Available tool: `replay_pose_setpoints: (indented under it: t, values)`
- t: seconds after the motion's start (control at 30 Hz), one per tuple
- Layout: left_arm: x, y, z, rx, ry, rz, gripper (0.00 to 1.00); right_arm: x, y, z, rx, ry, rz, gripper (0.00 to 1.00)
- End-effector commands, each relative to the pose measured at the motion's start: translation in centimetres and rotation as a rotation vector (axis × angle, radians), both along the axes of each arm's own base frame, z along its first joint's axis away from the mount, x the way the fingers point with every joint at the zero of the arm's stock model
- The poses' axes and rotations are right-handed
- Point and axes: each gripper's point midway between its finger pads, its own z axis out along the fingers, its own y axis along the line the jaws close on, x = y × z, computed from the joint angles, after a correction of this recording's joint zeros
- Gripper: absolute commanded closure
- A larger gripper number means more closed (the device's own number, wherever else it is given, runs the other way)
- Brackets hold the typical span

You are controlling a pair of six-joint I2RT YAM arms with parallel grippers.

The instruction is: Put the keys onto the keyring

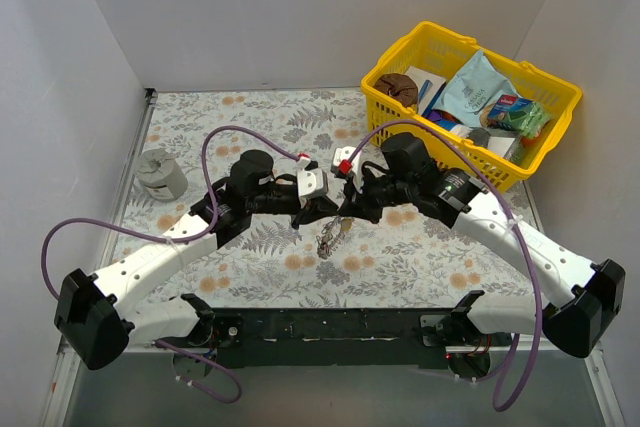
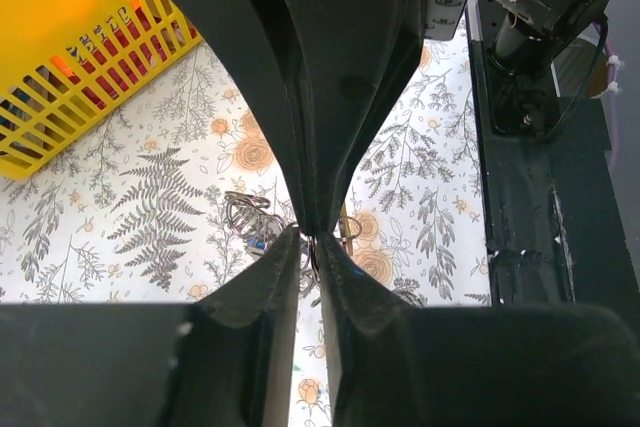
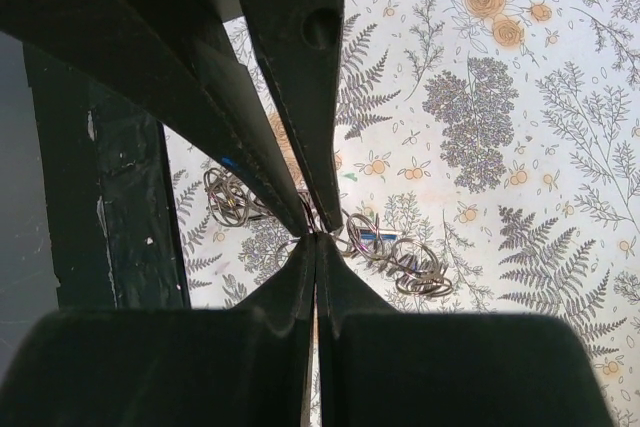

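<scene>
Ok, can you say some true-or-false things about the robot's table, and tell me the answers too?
1. The yellow basket sits at the far right of the table. True.
2. The basket is empty. False: packets and other things fill it.
3. Both grippers are wide open. False: the left gripper is only a little open and the right gripper is shut, tips close together.
4. A grey cylinder stands on the left side of the table. True.
5. The bunch of rings and keys is in the basket. False: it is right by the grippers, at the middle of the table.
</scene>
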Motion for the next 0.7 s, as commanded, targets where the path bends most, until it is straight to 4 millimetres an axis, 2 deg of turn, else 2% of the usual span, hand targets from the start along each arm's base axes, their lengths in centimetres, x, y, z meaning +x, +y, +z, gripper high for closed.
replay_pose_setpoints:
  t: [0.0,0.1,0.2,0.23,0.27,0.53,0.57,0.63,0.67]
  values:
    - [-0.2,0.0,-0.1,0.01,-0.001,-0.014,0.83,0.1,0.6,2.7,0.091,-0.07,0.007,0.99]
    - [-0.3,0.0,-0.2,0.011,-0.002,-0.014,0.8,0.1,0.5,3.0,0.098,-0.077,0.004,0.99]
    - [-0.3,0.0,-0.2,0.012,-0.005,-0.02,0.88,0.0,0.5,2.8,0.097,-0.073,0.008,0.99]
    - [-0.4,0.0,-0.2,0.012,-0.003,-0.025,0.97,0.0,0.5,2.9,0.097,-0.07,0.005,0.99]
    - [-0.4,-0.1,-0.3,0.012,-0.001,-0.029,1.0,0.0,0.5,2.8,0.096,-0.066,0.005,0.99]
    - [-1.0,-0.2,0.6,-0.056,-0.002,-0.036,1.0,0.5,0.4,3.2,0.117,-0.081,-0.045,0.98]
    - [-1.1,-0.2,1.9,-0.107,-0.027,-0.03,1.0,0.7,0.3,3.2,0.119,-0.084,-0.056,0.95]
    - [-1.3,-0.1,1.9,-0.138,-0.021,-0.022,1.0,1.0,0.0,3.4,0.132,-0.102,-0.086,0.85]
    - [-1.4,-0.1,3.0,-0.181,-0.053,-0.024,1.0,1.0,-0.1,3.5,0.135,-0.108,-0.095,0.81]
